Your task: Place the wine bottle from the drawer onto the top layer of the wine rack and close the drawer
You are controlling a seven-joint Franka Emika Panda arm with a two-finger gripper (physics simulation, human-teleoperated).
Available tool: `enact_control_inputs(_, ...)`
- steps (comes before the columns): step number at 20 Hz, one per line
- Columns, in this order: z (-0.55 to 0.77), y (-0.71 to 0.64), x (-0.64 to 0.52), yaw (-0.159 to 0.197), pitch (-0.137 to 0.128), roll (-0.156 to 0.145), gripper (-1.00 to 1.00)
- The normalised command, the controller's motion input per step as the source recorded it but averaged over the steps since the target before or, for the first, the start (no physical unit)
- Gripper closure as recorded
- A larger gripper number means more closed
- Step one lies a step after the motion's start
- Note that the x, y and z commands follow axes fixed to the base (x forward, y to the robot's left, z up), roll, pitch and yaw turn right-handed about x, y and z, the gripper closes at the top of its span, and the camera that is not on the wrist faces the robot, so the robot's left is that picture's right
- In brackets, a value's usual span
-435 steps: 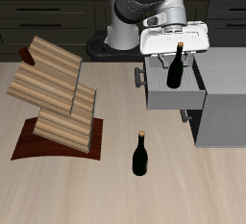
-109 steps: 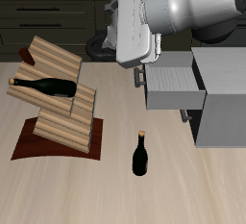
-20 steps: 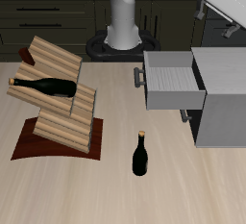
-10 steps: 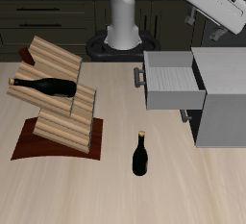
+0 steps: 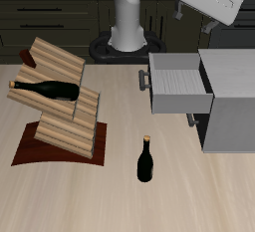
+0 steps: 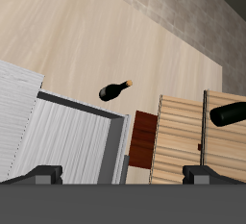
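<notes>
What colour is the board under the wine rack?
Dark reddish-brown. The base board under the light wooden wine rack shows best in the exterior view.

Two wine bottles: one (image 5: 48,89) lying on the wine rack (image 5: 57,102), one (image 5: 145,160) standing on the tabletop (image 5: 120,191). One rack, one open drawer (image 5: 179,86), one grey cabinet (image 5: 231,102).

We see a light wood-grain table (image 5: 189,191) filling most of the exterior view, its grain running front to back under even, flat lighting with soft shadows. Behind it we see a dark counter edge (image 5: 60,59) and dark cabinet fronts (image 5: 45,17) with thin dark bar handles, all dim. In the wrist view we see the same pale tabletop (image 6: 86,36) ending at a grey speckled floor strip (image 6: 183,7).
</notes>
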Motion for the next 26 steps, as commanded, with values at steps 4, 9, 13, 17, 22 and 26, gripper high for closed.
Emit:
enact_control_inputs(4,0.09,-0.48,-0.25,-0.101,-0.038,0.126,-1.00)
enact_control_inputs(9,0.06,-0.51,-0.14,-0.152,-0.017,0.096,-1.00)
enact_control_inputs(13,0.01,-0.20,-0.12,-0.009,0.025,0.099,-1.00)
enact_control_inputs(17,0.10,-0.43,-0.03,0.022,-0.002,0.050,-1.00)
enact_control_inputs(22,0.09,-0.46,0.06,-0.016,0.011,0.011,-1.00)
enact_control_inputs(26,0.07,-0.40,0.06,-0.005,0.003,-0.015,-1.00)
